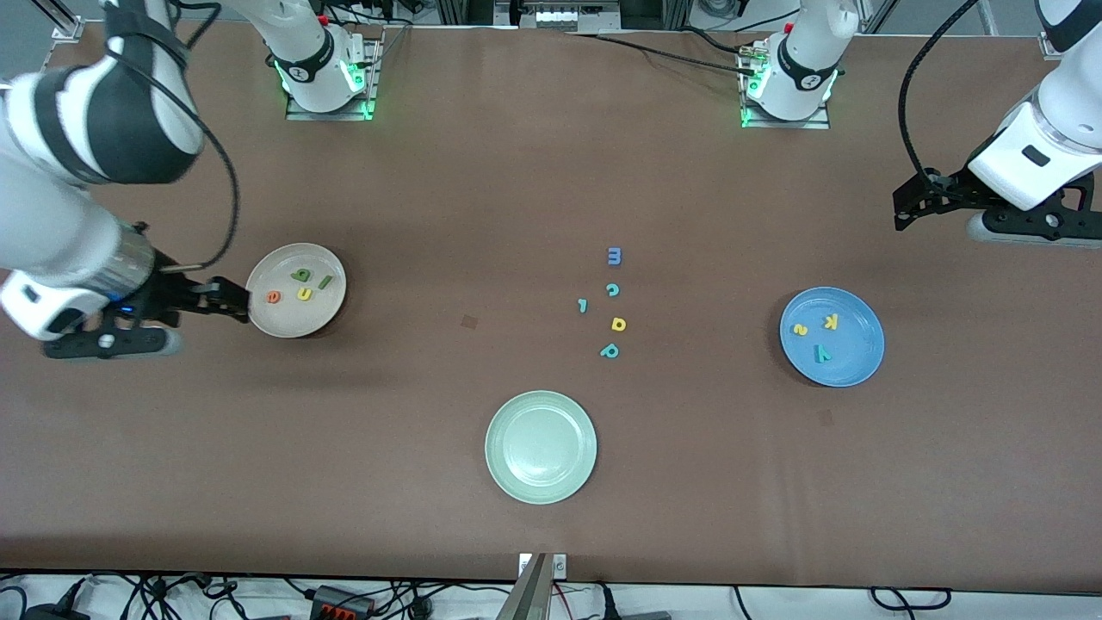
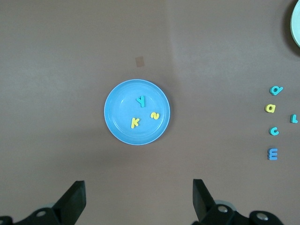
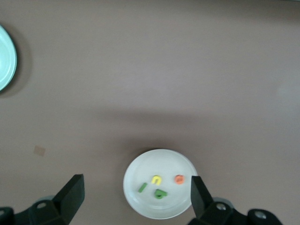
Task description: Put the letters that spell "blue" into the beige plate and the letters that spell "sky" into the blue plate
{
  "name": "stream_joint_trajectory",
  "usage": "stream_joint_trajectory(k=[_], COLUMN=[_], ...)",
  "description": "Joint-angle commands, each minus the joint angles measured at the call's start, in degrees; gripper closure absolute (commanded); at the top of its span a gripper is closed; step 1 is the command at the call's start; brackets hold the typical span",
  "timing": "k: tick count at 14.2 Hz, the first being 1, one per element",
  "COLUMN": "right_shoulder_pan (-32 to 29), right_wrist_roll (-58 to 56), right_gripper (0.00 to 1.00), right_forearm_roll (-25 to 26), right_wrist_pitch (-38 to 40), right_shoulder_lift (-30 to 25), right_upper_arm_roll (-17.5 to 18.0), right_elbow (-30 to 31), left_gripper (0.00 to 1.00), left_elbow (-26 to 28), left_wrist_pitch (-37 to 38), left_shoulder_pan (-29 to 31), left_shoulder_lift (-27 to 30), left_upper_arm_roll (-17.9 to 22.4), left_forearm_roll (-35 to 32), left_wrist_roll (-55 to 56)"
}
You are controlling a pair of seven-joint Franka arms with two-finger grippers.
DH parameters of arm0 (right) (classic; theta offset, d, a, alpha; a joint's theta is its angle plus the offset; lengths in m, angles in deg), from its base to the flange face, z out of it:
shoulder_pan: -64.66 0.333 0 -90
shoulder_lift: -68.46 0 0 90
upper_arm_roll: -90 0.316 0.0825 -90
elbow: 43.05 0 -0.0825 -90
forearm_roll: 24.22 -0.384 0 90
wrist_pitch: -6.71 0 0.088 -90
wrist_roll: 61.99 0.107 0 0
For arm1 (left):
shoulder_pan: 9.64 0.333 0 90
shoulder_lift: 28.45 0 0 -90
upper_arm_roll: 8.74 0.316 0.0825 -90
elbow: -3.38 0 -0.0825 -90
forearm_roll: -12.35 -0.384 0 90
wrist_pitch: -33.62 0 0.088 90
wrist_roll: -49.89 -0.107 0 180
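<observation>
The beige plate (image 1: 288,320) lies toward the right arm's end of the table. In it are the green "b" (image 1: 300,275), dark green "l" (image 1: 325,282), yellow "u" (image 1: 304,294) and orange "e" (image 1: 274,297). My right gripper (image 1: 234,301) hangs open and empty at that plate's rim; its wrist view shows the plate (image 3: 154,164) between its fingers (image 3: 199,190). The blue plate (image 1: 852,353) holds the yellow "s" (image 1: 800,329), yellow "k" (image 1: 830,321) and teal "y" (image 1: 823,352). My left gripper (image 1: 900,208) is open and empty over bare table, apart from the blue plate (image 2: 122,122).
A pale green plate (image 1: 541,446) with nothing in it sits nearest the front camera. Loose letters lie mid-table: a blue "m" (image 1: 614,256), teal "c" (image 1: 612,290), teal hooked piece (image 1: 583,305), yellow "a" (image 1: 618,324) and teal "p" (image 1: 609,350).
</observation>
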Motion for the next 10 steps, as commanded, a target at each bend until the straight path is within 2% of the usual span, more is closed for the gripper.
stream_joint_trajectory(k=[1,6,10], right_shoulder_pan=[-7.88,-11.32,-11.23], right_wrist_roll=[-0.21,-0.56,-3.72], right_gripper=[0.00,0.00,0.00], right_forearm_roll=[1.28,1.72,2.16], right_wrist_pitch=[1.45,10.59,11.30], right_shoulder_lift=[-2.08,-4.45,-6.13], right_upper_arm_roll=[4.74,3.16,3.25], right_elbow=[-0.67,-3.30,-2.69], left_gripper=[0.00,0.00,0.00], left_elbow=[-0.85,-0.86,-0.86], left_wrist_pitch=[0.90,0.90,0.81], left_shoulder_pan=[0.01,0.01,-0.25], left_shoulder_lift=[0.33,0.33,0.33], left_upper_arm_roll=[-0.01,-0.01,-0.09], left_forearm_roll=[0.72,0.64,0.11], left_wrist_roll=[-0.20,-0.20,-0.29])
